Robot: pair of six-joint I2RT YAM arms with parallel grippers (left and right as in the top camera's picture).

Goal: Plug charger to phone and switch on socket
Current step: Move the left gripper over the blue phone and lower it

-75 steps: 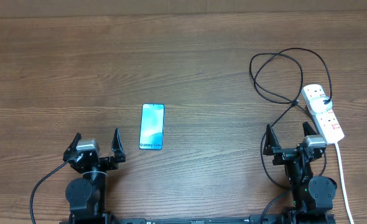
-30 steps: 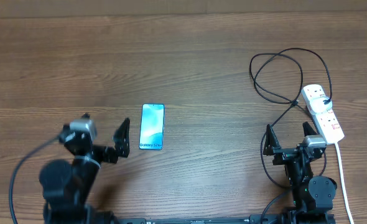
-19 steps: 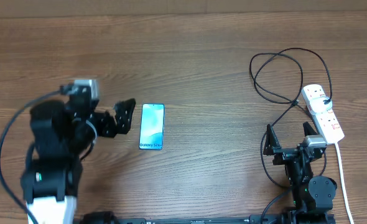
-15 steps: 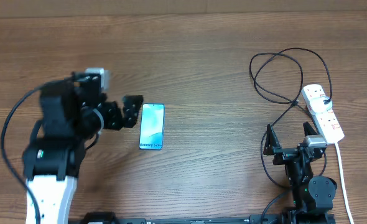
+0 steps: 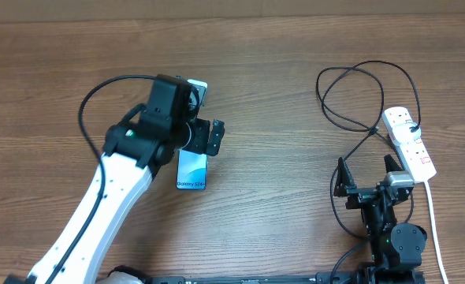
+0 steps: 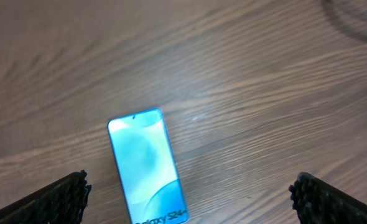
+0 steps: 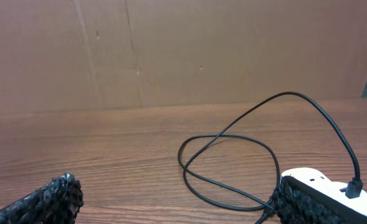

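Note:
The phone [image 5: 191,170], cyan screen with "Galaxy S24+" text, lies flat left of the table's middle; it also shows in the left wrist view [image 6: 147,167]. My left gripper [image 5: 200,137] is open and hovers over the phone's far end, covering it from above; in the left wrist view [image 6: 190,204] its fingers stand wide on either side of the phone. The black charger cable [image 5: 320,85] [image 7: 181,163] loops at the right, its plug [image 5: 414,129] [image 7: 356,185] in the white socket [image 5: 410,143] [image 7: 329,186]. My right gripper [image 5: 366,178] [image 7: 177,205] is open and empty near the front edge. The connector tip is not clear.
The socket's thick white cord [image 5: 434,217] runs to the front edge beside the right arm. The left arm [image 5: 106,205] stretches diagonally from the front left. A brown board wall [image 7: 171,50] stands behind the table.
My left arm has risen from its rest at the front left and swung forward and right, and its open gripper now hovers over the phone. The right arm, phone and cable have not moved.

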